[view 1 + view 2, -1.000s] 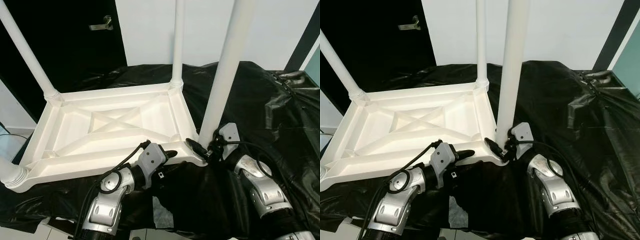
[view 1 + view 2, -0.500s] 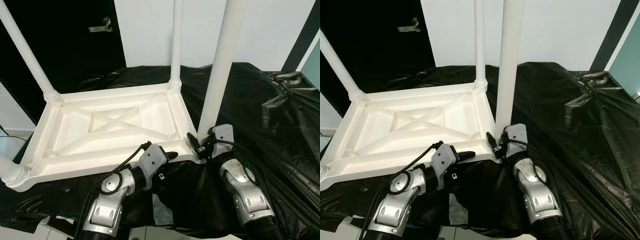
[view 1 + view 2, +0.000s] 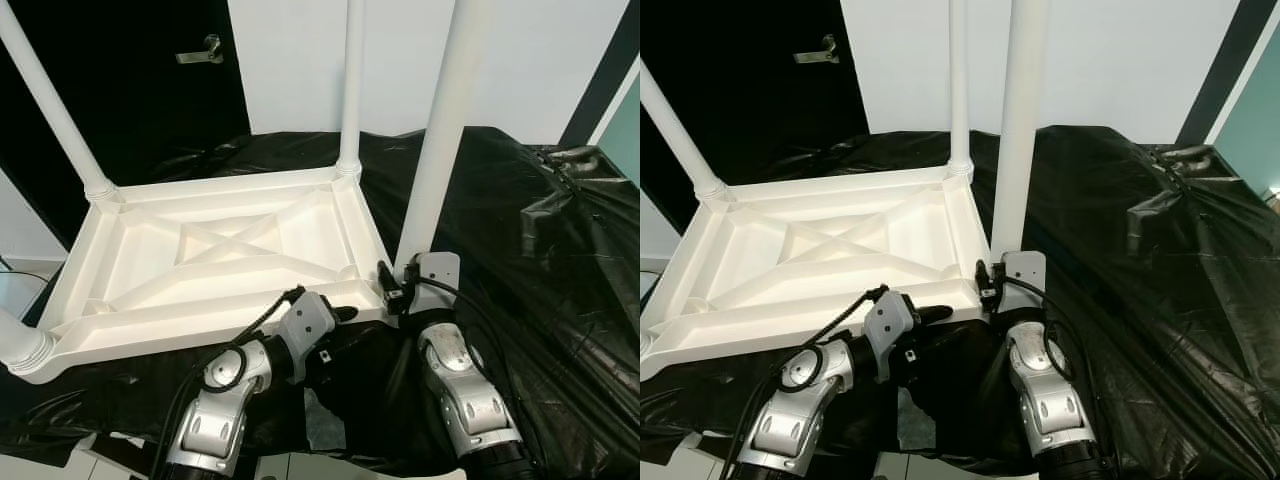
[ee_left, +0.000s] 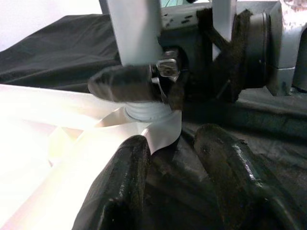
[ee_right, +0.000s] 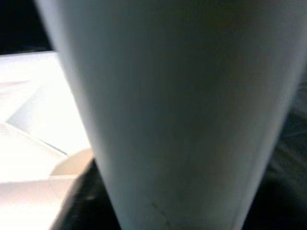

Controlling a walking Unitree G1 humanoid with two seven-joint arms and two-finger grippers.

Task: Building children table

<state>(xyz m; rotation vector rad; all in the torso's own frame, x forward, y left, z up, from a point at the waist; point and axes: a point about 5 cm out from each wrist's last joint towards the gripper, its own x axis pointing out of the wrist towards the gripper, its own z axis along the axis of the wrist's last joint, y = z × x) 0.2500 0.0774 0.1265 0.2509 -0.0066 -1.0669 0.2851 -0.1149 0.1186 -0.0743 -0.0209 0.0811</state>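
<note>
Tabletop (image 3: 215, 255) lying inverted, all four legs standing; right gripper (image 3: 392, 288) clasping the last leg (image 3: 432, 160), apparently seating it; left gripper (image 3: 340, 314) spread, bracing the rim.

The white plastic children's table (image 3: 220, 255) lies upside down on black sheeting, its ribbed underside with a crossed brace facing up. Legs stand upright at its corners: one at 10 o'clock (image 3: 55, 110), one at 12 o'clock (image 3: 351, 80), a stub at 8 o'clock (image 3: 18, 345), and the nearest leg (image 3: 440, 130) at 3 o'clock.
</note>
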